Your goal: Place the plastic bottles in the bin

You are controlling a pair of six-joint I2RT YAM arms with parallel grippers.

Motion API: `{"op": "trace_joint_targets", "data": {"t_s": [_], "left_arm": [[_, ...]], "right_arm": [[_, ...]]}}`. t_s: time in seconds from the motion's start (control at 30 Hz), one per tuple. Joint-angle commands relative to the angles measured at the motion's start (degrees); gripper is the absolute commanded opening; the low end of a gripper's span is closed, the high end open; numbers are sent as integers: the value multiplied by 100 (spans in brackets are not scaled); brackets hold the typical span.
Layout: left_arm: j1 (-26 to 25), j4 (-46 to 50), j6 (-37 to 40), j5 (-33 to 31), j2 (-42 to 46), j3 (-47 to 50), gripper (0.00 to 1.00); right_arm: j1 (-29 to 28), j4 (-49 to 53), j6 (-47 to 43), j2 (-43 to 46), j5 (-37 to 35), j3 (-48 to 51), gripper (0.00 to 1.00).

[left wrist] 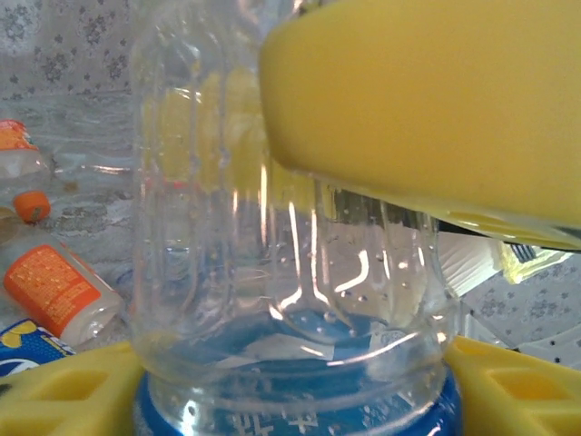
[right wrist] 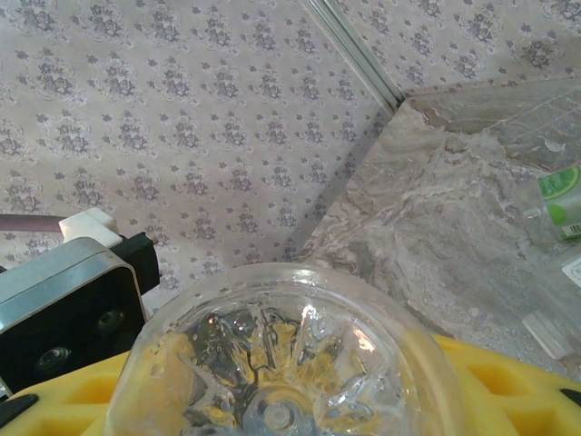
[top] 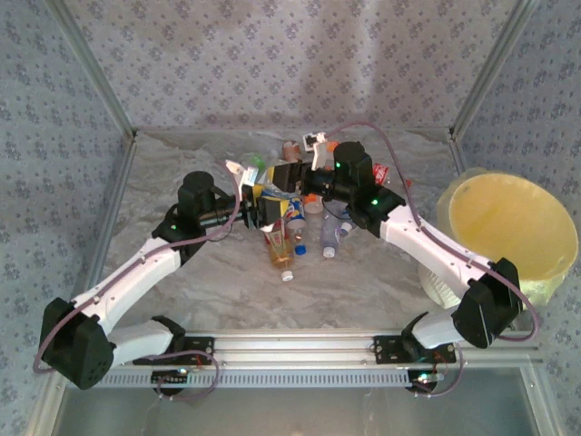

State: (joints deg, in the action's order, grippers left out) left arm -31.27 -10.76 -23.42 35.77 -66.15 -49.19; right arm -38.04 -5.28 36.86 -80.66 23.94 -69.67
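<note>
You are partway through a pass between the two arms, above the loose bottles point(top: 286, 247) in the centre of the worktop point(top: 363, 286). The clear bottle point(left wrist: 209, 227), blue-labelled, hangs in the air there. It is well apart from the bin point(top: 517, 227), which stands at the right side near the right arm's base.

The right hand point(right wrist: 290, 404) is closed on the clear bottle near its base. Its wrist view looks straight onto the moulded bottom seated between the yellow fingers point(right wrist: 517, 391), and in the left wrist view one of those pads lies across the clear wall. The left hand point(left wrist: 290, 409) has a finger on either side of the blue-labelled part. From this close I cannot tell whether it pinches the bottle or has let go.

To do the pass well, I judge that you should:

- Make sure the right hand has a firm hold before the left one lets go fully. Thin clear plastic will likely dent and may slide.
- Open the left hand wide, then draw it straight back along its own line so that no finger catches the bottle.
- Hold the right arm motionless while that happens.
- Lift a little so the clear bottle passes over the loose bottles below, then swing right.
- Release only once it is over the middle of the bin's mouth
</note>
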Motion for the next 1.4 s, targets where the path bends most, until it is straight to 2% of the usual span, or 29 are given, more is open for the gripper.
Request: {"op": "trace_joint_targets", "data": {"t_s": [0.0, 0.07, 0.27, 0.47, 0.63, 0.8, 0.97, 1.23, 1.37], "left_arm": [[-35, 208, 35, -334, -3, -252, 87], [-35, 276, 57, -446, 51, -232, 97], [-34, 134, 72, -986, 427, 111, 98], [-34, 31, 5, -2194, 826, 488, 98], [-19, 140, -86, -3247, 1015, 696, 98], [-9, 380, -78, -3480, 958, 693, 98], [-9, 547, -255, -4001, 852, 709, 98], [74, 628, -510, -4567, 792, 787, 98], [167, 593, -635, -4606, 788, 849, 98]], "right_arm": [[14, 130, -31, 184, -108, -71, 47], [44, 217, -226, 262, -294, -39, 46], [161, 958, -532, 544, -972, -47, 44], [249, 1673, -1025, 897, -1711, -102, 44], [279, 2582, -1596, 1213, -2675, -344, 44], [305, 3277, -2117, 1533, -3421, -573, 44], [319, 3755, -2671, 1909, -4258, -839, 44], [316, 3874, -3547, 2492, -5489, -1108, 43], [315, 3839, -4101, 2704, -5981, -1407, 43]]}}
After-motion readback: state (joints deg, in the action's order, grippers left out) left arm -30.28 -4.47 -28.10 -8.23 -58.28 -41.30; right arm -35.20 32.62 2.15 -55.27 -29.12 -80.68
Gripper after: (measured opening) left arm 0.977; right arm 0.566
